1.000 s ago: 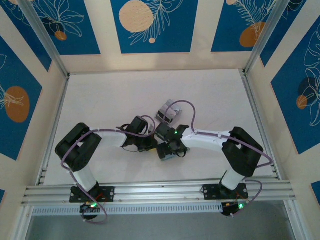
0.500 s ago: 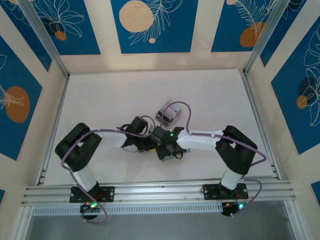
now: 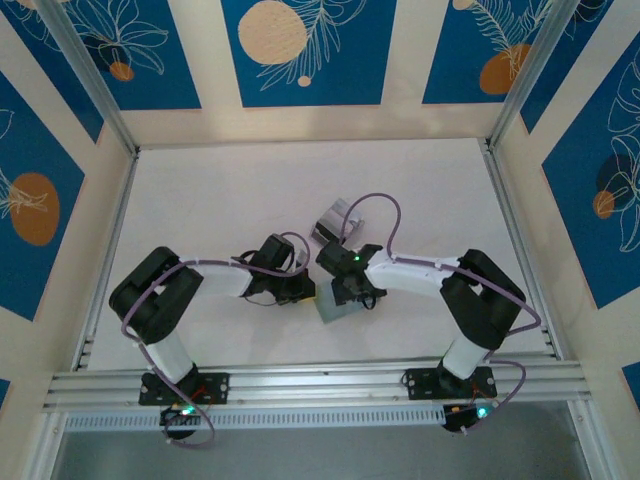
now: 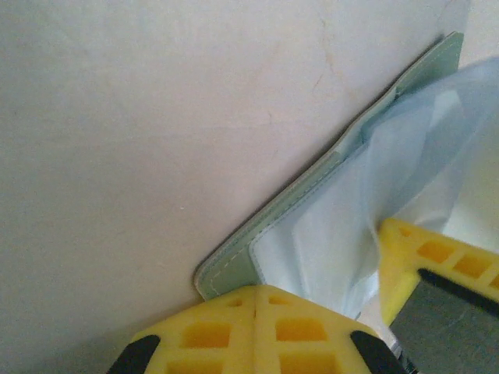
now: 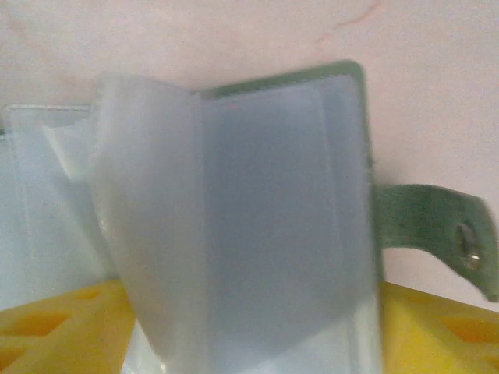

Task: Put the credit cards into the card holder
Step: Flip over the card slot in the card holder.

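The left claw [image 4: 255, 302] is closed tight at the corner of the wallet [image 4: 312, 195]; the right claw [image 5: 249, 323] stands wide open around its clear pockets [image 5: 156, 218].

No text, label, brand, number or sign can be read in any view. The wall panels [image 3: 300, 50] carry only drawn leaves and orange circles. The card holder [image 5: 427, 224] shows a plain green cover and tab with a bare metal snap, and its clear sleeves are too blurred to show any print.
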Robot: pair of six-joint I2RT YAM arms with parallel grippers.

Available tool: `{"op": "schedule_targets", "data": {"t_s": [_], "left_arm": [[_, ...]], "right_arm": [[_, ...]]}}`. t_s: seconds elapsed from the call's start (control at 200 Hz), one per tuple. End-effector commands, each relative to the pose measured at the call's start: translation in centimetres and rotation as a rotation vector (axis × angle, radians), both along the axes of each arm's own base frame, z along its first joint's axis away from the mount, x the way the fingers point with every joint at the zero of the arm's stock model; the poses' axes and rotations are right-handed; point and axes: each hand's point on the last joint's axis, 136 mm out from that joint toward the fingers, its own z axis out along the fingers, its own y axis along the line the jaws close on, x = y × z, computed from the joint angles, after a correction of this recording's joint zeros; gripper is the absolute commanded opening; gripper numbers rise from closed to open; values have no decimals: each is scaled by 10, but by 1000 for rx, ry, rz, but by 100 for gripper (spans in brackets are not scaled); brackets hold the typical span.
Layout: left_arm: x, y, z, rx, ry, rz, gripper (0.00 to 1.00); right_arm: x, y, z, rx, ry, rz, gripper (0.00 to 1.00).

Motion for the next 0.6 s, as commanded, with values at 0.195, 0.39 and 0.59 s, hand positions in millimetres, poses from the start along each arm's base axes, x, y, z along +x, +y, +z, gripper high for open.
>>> {"op": "schedule_targets", "data": {"t_s": [0.195,0.39,0.59], "left_arm": [[-28,25,-37,135,86,-23,3],[-23,15,-20,89,55,-50,3],[-25,14,-23,82,69,-50,3]], "right_arm": [[0,-44,8,34,49,-193,75],[4,-30,47,46,-68,-145,75],[-14,45,81,274,-130,98,55]]}}
